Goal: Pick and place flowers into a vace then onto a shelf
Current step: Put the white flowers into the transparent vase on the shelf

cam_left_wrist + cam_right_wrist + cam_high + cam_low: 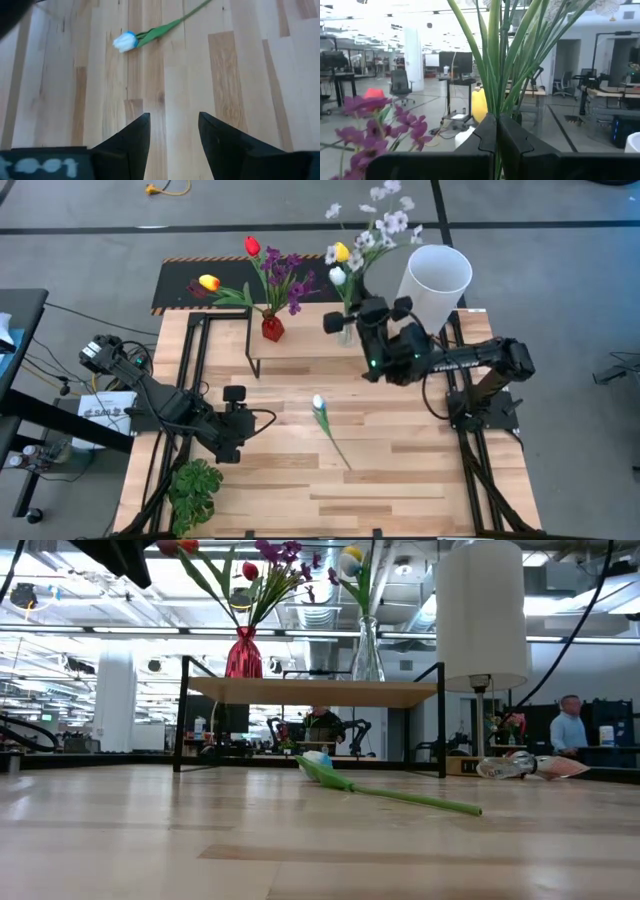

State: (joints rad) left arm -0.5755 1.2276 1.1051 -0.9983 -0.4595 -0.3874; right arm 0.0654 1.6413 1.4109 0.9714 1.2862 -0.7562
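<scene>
A white tulip (320,404) (125,41) (318,759) lies flat on the tabletop, its stem (410,799) running toward the near right. My left gripper (243,423) (172,120) hovers open above bare wood to its left. On the shelf (300,352) (310,692) stand a red vase (272,328) with purple and red flowers and a clear vase (345,332) (367,650) with yellow and white tulips. My right gripper (335,323) (496,120) is up by the clear vase, shut on green stems that carry small white blossoms (385,222). My right gripper pinches several green stems (496,107) between its two fingertips. It comes in about level from the table's right, and the fingers lie across the stems. The stems rise upright above the fingers. The gripper hides their lower ends, so whether they reach into the clear vase cannot be told.
A tall white cylinder (437,275) (482,610) stands right of the shelf, close to my right arm. A stemless leafy plant (195,490) sits at the near left corner. A yellow tulip (209,282) leans out left of the red vase. Bare wood surrounds the tulip.
</scene>
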